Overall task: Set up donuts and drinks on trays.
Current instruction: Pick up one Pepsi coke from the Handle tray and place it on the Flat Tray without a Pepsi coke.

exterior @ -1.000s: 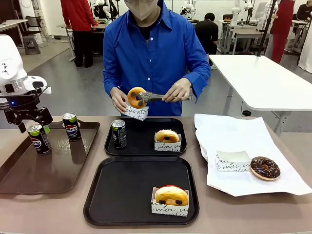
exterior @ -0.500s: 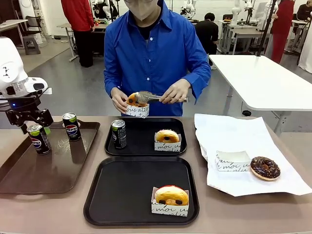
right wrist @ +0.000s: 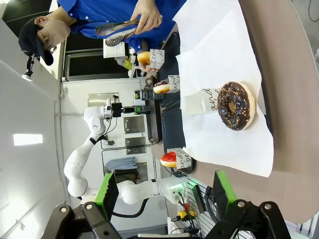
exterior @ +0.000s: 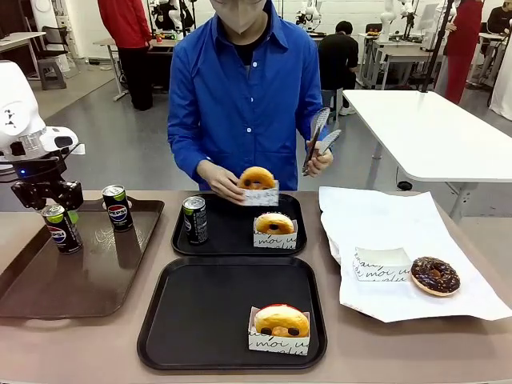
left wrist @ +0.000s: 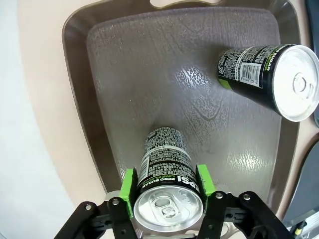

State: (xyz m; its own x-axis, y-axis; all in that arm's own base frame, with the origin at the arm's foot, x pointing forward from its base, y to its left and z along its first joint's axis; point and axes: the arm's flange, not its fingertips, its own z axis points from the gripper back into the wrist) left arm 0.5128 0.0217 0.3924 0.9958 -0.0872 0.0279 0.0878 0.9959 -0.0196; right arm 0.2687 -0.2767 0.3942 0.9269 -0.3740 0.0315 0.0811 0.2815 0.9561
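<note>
Our left end effector (left wrist: 167, 193) is clenched on a soda can (left wrist: 164, 159), the green pads (left wrist: 130, 186) pressed against opposite sides just under its silver top. That can stands upright at the left end of the brown tray (exterior: 88, 288). We cannot tell whether its base rests on the tray or is just clear of it. A second can (exterior: 118, 208) stands near it on the same tray, apart from it, toward the far rim.

Our right end effector (right wrist: 165, 196) is released. Its fingers (right wrist: 107, 191) stand wide apart with nothing between them, above the table (right wrist: 289, 74) on the side where the white paper (exterior: 392, 228) lies. On that paper a chocolate donut (exterior: 435, 276) lies bare, just beside an empty white box (exterior: 382, 264).

In the middle of the table we see two black trays, one behind the other. The far tray (exterior: 232, 240) carries a third can (exterior: 194, 219) at its left and a golden donut (exterior: 274, 222) in a box at its right. The near tray (exterior: 200, 312) carries a red-iced donut (exterior: 280, 320) in a box at its near right corner.

The person's hand (exterior: 226, 177) holds another boxed donut (exterior: 257, 178) over the far rim of the far tray. Their other hand (exterior: 320, 162) holds metal tongs (exterior: 317, 132), raised and pointing upward, clear of the trays.
</note>
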